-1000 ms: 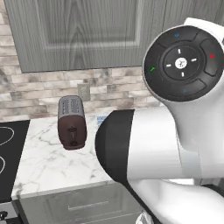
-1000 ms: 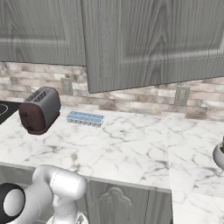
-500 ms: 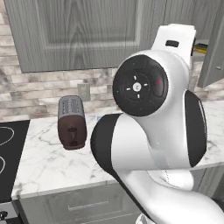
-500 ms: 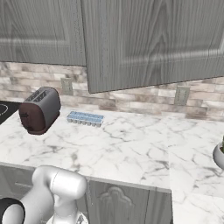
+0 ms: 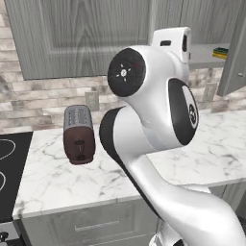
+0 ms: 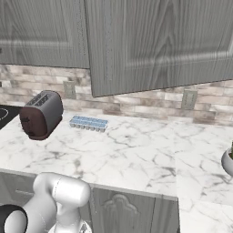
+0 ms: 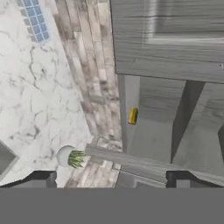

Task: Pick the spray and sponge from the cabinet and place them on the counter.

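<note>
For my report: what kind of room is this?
Most likely a home kitchen: a toaster stands on a white marble counter, with grey wall cabinets above and a stovetop beside it.

Inspection finding: I read no text, label, brand, number or sign on any surface before me; the toaster [image 5: 79, 134] and cabinet [image 6: 150, 43] fronts carry no legible markings.

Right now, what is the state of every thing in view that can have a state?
cabinet: right door open, left door shut.
sponge: on the inner shelf, not touched.
gripper: jaws open, holding nothing.
toaster: upright on the counter, slots empty.
ice-cube tray: flat on the counter near the wall.
</note>
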### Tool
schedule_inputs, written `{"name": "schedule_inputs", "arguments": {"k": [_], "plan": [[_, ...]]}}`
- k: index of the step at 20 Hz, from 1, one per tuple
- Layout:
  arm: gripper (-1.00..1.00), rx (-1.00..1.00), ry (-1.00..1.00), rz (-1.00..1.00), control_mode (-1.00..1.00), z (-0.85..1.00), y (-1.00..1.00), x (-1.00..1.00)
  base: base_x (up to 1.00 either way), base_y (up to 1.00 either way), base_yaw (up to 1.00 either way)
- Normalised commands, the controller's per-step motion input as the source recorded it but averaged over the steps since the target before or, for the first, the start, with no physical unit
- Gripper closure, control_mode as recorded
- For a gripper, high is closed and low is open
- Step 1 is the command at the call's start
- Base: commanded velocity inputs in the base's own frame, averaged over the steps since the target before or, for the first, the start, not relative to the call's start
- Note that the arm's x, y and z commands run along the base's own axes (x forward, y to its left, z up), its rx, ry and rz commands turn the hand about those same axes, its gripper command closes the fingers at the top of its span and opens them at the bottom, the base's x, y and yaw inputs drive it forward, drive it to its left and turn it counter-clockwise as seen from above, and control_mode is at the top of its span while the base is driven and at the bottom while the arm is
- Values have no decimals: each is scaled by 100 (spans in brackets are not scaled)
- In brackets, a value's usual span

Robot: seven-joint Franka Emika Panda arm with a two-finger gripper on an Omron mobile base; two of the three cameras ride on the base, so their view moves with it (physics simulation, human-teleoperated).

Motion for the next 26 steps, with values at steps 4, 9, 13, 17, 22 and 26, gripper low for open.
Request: {"name": "schedule_inputs", "arguments": {"k": [4, 9, 13, 17, 22, 26], "plan": [[-100, -11, 11, -10, -100, 6, -2, 38, 0, 0, 0], [-100, -15, 4, -10, -100, 9, -3, 25, 0, 0, 0], [-100, -17, 0, -7, -100, 1, -8, 17, 0, 0, 0], [-100, -13, 0, -6, -100, 0, -19, 10, 0, 0, 0], [-100, -6, 0, -2, -100, 4, -31, 0, 0, 0, 0], [-100, -2, 0, -1, -100, 9, -34, 0, 0, 0, 0]]}}
